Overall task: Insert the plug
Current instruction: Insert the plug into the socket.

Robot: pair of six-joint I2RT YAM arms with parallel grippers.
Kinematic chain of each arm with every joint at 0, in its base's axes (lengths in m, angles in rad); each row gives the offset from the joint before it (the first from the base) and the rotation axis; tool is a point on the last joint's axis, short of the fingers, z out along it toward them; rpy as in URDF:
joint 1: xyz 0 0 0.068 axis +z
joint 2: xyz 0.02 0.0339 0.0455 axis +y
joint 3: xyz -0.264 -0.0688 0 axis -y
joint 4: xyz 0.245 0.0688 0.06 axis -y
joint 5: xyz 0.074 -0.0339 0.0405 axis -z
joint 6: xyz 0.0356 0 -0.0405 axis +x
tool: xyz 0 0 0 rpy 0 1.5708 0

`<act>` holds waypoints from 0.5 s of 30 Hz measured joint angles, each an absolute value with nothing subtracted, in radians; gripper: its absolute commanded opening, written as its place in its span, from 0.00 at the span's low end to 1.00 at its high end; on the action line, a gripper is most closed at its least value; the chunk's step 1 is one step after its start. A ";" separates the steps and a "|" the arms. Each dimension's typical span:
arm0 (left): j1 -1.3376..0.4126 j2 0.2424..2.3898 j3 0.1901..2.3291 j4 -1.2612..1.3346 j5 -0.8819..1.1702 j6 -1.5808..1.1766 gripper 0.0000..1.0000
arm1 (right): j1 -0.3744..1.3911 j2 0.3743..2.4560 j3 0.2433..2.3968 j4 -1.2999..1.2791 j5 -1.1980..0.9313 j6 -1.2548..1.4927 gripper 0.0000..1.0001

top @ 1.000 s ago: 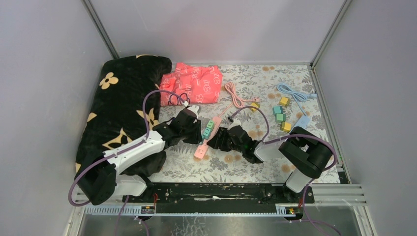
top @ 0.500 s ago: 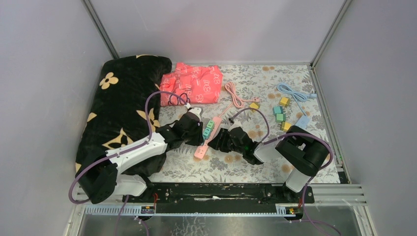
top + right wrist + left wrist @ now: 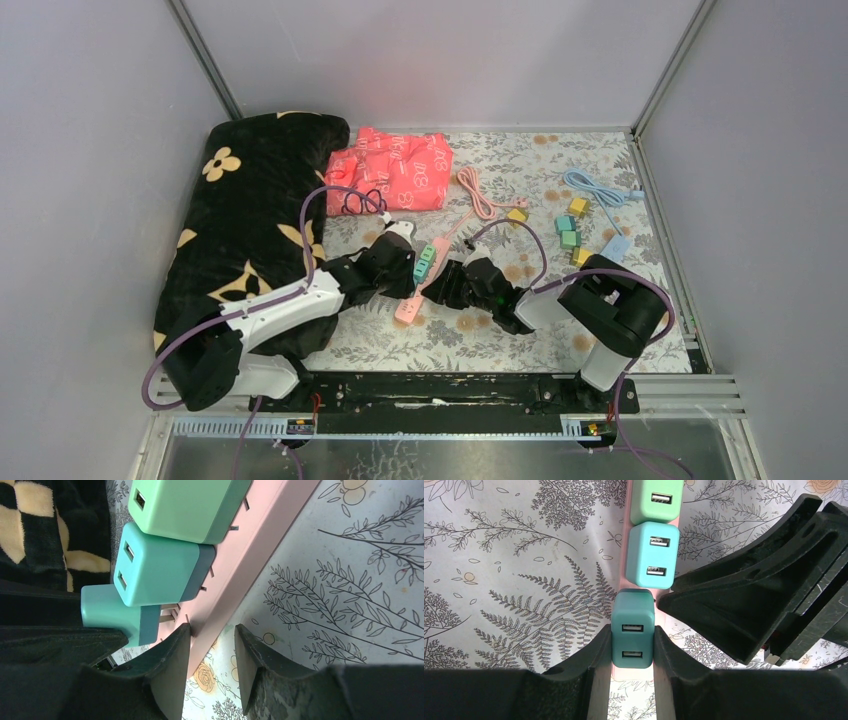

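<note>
1. The left gripper (image 3: 632,632) is clamped on the dark teal plug (image 3: 633,605), one finger flat against each side of its body; the plug's two USB ports face the wrist camera.
2. That plug stands on the pink power strip (image 3: 260,535), just beside the cyan plug (image 3: 653,555); the green plug (image 3: 656,500) comes next along the row; the three form one line, and the held one is closest to the strip's near end.
3. In the right wrist view its metal prongs show between its body and the strip's face, so it does not sit flush; the prongs reach the strip, but how deep they go I cannot tell.
4. The right gripper (image 3: 211,630) has its jaws narrow and astride the strip, just beside the held plug; one finger touches the socket face by the prongs; whether the other presses the strip's far side I cannot tell.
5. From above, the two grippers meet at the strip on the floral tablecloth (image 3: 440,345), the left arm reaching in from the left and the right arm from the right; a black blanket (image 3: 240,200) lies at the left; a red-pink cloth (image 3: 395,170) lies further back.
</note>
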State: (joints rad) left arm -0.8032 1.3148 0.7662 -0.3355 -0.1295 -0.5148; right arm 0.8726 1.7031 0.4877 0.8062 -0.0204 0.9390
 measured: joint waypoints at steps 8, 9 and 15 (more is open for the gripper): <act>-0.838 1.326 0.770 -0.336 -0.169 -0.515 0.00 | 0.873 1.708 0.493 0.807 -0.020 0.939 0.44; -0.843 1.330 0.773 -0.336 -0.175 -0.515 0.00 | 0.873 1.708 0.493 0.807 -0.020 0.939 0.44; -0.851 1.339 0.778 -0.335 -0.188 -0.517 0.00 | 0.873 1.708 0.493 0.806 -0.020 0.939 0.43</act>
